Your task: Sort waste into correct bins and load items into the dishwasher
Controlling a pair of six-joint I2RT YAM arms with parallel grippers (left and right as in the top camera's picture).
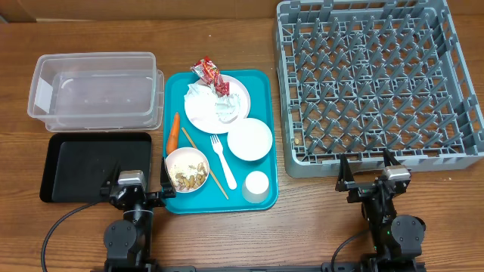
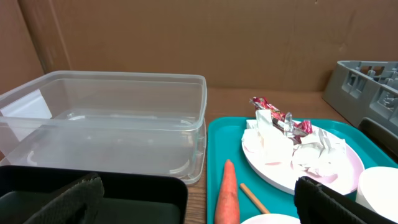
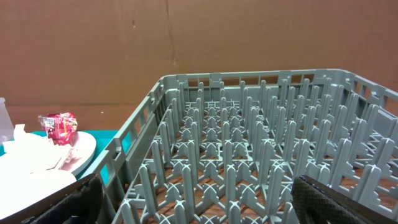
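**Both grippers wide open, nothing picked up**

The left gripper has its fingers spread as far as they go, and there's nothing in them. Its left finger hangs over the near right corner of the black tray. Its right finger sits just beside the near left corner of the teal tray, close to the bowl with the food scraps.

Looking out between those fingers, the carrot lies straight ahead, a bit toward the right finger. The clear tub is beyond the left finger. Ahead of the right finger is the plate with crumpled napkins on it and the red wrapper at its far edge. The wooden stick, fork, empty bowl and cup all lie off past the right finger.

The right gripper is the same, fully open and empty. The dish rack is dead ahead, with its near wall right at the fingertips. I can't tell if they touch it.
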